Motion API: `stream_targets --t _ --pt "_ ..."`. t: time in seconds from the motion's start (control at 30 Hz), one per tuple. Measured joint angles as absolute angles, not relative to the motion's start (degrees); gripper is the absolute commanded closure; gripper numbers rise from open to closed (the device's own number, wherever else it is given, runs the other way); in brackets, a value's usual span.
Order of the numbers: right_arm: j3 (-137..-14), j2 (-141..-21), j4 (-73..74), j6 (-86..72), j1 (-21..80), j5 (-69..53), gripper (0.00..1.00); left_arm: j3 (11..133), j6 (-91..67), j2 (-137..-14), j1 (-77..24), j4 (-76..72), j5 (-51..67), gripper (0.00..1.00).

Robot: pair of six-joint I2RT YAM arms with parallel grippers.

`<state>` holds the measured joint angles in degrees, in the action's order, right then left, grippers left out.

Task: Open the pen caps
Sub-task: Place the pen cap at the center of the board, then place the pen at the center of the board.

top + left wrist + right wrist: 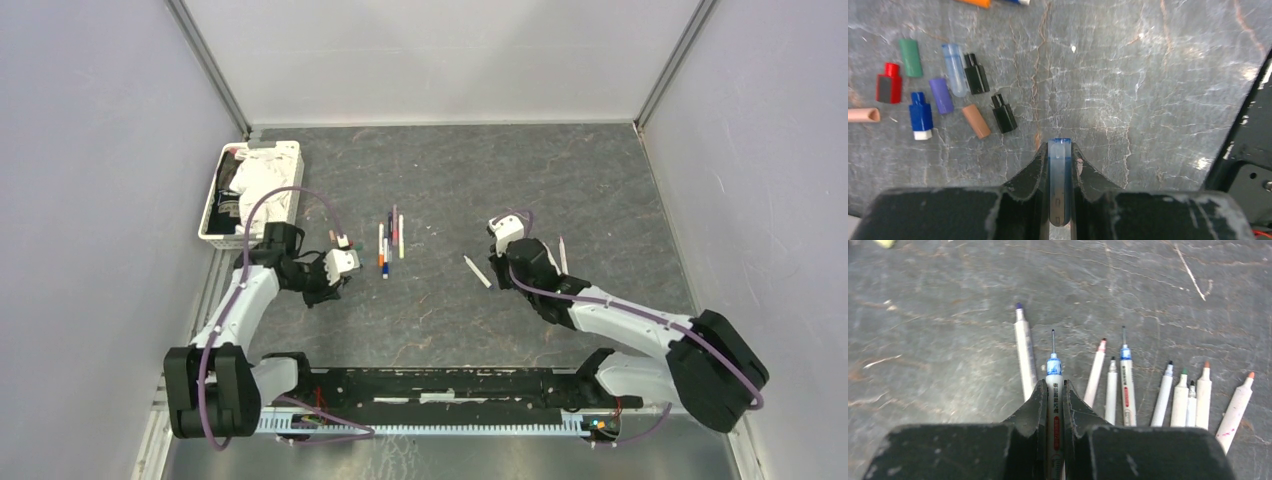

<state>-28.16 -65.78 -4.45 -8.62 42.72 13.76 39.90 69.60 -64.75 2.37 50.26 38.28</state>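
Note:
My left gripper (pixel 1059 147) is shut on a translucent blue pen cap (pixel 1060 172), held a little above the table. To its left lie several loose pen caps: green (pixel 910 57), red (pixel 889 82), blue (pixel 921 115), purple (pixel 941 95), clear blue (pixel 955 70), two black (pixel 976 74), brown (pixel 976 121). My right gripper (pixel 1053 387) is shut on a white pen (pixel 1053 371) with a blue collar and a bare thin tip. In the top view the left gripper (pixel 340 262) and right gripper (pixel 503 235) stand apart, either side of a group of pens (pixel 390 240).
A row of uncapped white pens (pixel 1126 382) lies on the table under and right of the right gripper. One loose pen (pixel 477 271) lies to the left of the right gripper. A white tray of cloth (pixel 250 190) sits at the back left by the wall.

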Motion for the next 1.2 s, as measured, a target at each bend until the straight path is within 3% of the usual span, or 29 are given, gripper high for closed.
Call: stream_targets --t 0.17,0.37,0.47,0.63,0.87,1.03,1.2 --pt "-27.38 -71.16 -10.92 -10.57 40.69 16.71 1.0 35.53 65.87 -65.21 1.08 43.31 34.04 0.89" --pt "-27.38 -76.38 -16.34 -13.13 40.49 16.86 1.0 34.37 62.94 -68.34 -2.17 36.32 30.0 0.81" --pt "-27.38 -78.59 -18.2 -14.5 40.49 16.86 1.0 33.76 61.71 -69.84 -3.09 34.24 28.29 0.67" --pt "-27.38 -81.19 -20.4 -15.75 40.49 16.88 1.0 33.76 59.66 -70.43 -3.4 32.47 26.41 0.34" --pt "-27.24 -83.77 -22.28 -16.29 40.42 17.28 1.0 35.14 58.06 -69.21 -3.42 33.8 25.96 0.28" --pt "-26.59 -84.38 -23.05 -16.29 40.18 18.24 0.89 41.01 55.9 -67.81 -3.42 37.28 27.03 0.25" --pt "-26.3 -84.86 -23.38 -16.23 39.83 18.7 0.85 49.19 53.06 -66.5 -3.42 41.43 29.65 0.17"
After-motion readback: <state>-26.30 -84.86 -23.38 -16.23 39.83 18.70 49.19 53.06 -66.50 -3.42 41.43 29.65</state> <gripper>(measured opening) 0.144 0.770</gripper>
